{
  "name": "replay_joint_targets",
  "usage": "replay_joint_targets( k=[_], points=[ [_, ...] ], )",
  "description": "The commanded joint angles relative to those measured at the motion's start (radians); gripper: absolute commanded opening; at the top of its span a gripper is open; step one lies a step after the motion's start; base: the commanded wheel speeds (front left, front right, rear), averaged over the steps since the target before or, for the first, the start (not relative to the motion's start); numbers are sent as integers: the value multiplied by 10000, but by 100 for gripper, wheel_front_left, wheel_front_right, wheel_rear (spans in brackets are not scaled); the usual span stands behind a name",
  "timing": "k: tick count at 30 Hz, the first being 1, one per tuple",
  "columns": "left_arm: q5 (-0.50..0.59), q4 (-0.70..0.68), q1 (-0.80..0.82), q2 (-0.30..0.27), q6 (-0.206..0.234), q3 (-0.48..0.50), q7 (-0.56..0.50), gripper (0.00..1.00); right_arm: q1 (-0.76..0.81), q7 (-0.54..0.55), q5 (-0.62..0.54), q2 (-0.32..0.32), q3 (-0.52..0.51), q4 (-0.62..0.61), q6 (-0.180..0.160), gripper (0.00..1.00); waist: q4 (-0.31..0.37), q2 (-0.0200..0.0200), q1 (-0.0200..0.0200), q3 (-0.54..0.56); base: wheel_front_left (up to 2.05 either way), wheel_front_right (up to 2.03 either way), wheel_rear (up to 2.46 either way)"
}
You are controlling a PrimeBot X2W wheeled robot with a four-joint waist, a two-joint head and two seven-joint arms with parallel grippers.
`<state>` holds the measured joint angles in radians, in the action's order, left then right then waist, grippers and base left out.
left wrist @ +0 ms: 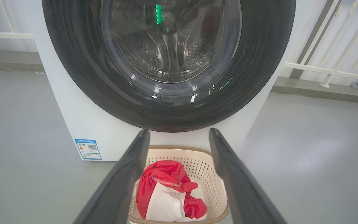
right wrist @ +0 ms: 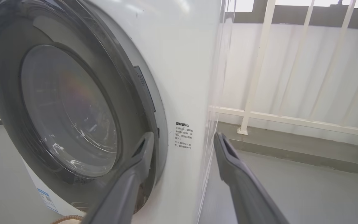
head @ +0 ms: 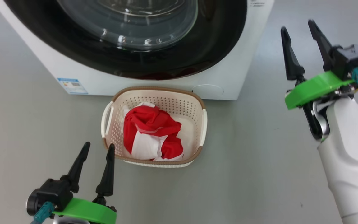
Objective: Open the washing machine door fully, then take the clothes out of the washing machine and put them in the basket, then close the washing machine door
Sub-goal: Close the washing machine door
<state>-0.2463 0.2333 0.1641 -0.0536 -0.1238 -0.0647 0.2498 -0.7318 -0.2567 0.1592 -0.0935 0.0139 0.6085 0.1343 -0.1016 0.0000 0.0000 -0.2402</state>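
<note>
Washing machine door (head: 129, 37): it lies against the front of the washing machine (head: 228, 81), black rim and glass bowl facing you. From the right wrist view the rim looks close to flush with the white panel. You cannot tell from these frames whether the latch has caught.

Clothes (head: 151, 133): red-and-white bundle, heaped inside the basket (head: 179, 105). The basket stands on the floor (head: 244, 155) just in front of the machine, below the door. Through the glass the steel drum looks bare, though only part of it is readable behind reflections.

Left fingers (head: 110, 155): spread, holding nothing, in front of the machine on the near side of the basket, pointing toward the door.

Right fingers (head: 286, 40): spread, holding nothing, off the machine's right front corner. In their own wrist view one finger crosses the door's rim and the other points past the machine's side toward the white railing (right wrist: 291, 118). Contact with the rim cannot be judged.

Step in hand, as a judgement: the last one, closing the door, at or near its end. Unloading looks done.

Next move: you need to confirm the latch. If the rim gives, press flat on its right edge, square to the machine. Otherwise draw both arms back, clear of the basket.
</note>
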Motion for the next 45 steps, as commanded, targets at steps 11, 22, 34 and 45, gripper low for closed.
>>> replay_joint_targets(
  k=[11, 22, 34, 45],
  points=[
    [6, -197, -163, -222, -55, 491, 120, 100, 1798, -51, 209, 156, -129, -1269, -36, 100, 750, 0, 0, 949, 0, 0, 0],
    [-208, -402, -507, -130, -63, 595, 120, 100, 4083, -51, 630, 38, 165, -2817, -36, 100, 774, 0, 0, 1594, 0, 0, 0],
    [-101, -917, -1204, -269, -67, 627, 120, 100, 6051, -51, 960, -310, -37, -4431, -36, 100, 843, 0, 0, 2268, 0, 0, 0],
    [27, -1387, -1717, -309, -68, 730, 120, 100, 7132, -51, 1055, -232, -198, -5198, -36, 100, 892, 0, 0, 2533, 0, 0, 0]
  ],
)
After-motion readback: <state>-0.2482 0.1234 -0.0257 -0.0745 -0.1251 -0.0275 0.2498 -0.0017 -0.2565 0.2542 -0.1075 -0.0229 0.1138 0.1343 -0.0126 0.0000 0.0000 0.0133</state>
